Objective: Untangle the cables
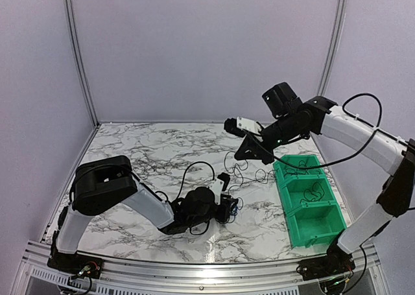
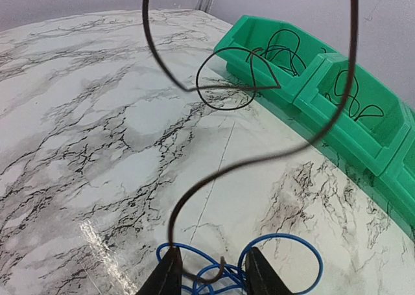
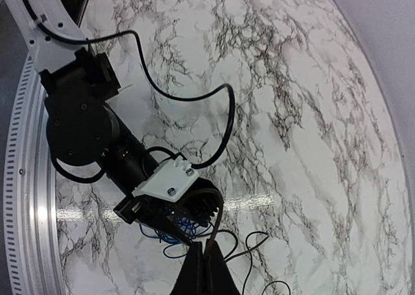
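My left hand (image 2: 214, 259) sits low over the marble tabletop (image 2: 97, 146), near the middle of the front edge. Its two fingers (image 2: 170, 272) stand parted and straddle the blue cables (image 2: 285, 240). These are a small bunch of loops lying on the tabletop, right at and between the fingertips. The fingers are not pressed onto any of them as far as I can see.

A black cable (image 2: 354, 35) climbs out of that bunch from between my left fingers. It bends in a wide S through the air, up and away toward my other arm.

My right hand (image 3: 204, 259) hangs above the tabletop, higher than the left one and further back, with its fingers pressed together. They pinch that black cable, which shows as a thin dark strand entering the closed tips. More thin black loops dangle below it toward the tabletop.

A green bin (image 2: 298, 97) with several compartments stands on my right side. Coiled black wires (image 2: 279, 52) lie in its compartments. One loose black loop (image 2: 224, 81) rests on the tabletop just beside the bin's far end.
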{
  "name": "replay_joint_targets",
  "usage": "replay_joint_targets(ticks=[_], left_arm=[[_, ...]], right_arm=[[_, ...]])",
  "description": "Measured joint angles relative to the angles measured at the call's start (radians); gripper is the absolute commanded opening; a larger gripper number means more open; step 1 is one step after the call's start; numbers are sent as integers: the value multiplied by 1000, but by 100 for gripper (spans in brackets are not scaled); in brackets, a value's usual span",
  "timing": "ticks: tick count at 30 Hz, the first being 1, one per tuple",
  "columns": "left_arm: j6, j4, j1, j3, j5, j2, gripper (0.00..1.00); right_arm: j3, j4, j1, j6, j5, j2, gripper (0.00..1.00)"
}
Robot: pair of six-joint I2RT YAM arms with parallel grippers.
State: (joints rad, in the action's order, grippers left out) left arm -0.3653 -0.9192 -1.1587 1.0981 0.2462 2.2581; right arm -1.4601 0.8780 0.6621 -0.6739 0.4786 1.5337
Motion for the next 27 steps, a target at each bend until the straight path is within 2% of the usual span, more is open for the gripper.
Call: replay_joint_targets(ticks=[12,22,27], left_arm=[[-47,-25,0,-2,-2,0,33],[-51,-53,0,-45,-2,0,33],[-51,-88,0,-71,-1,-2,33]], right_arm=[[-431,13,-159,54,170,-89,0],[-497,-6,-203,98,205,-95,0],[-581,-34,-280,125,212,-95,0]])
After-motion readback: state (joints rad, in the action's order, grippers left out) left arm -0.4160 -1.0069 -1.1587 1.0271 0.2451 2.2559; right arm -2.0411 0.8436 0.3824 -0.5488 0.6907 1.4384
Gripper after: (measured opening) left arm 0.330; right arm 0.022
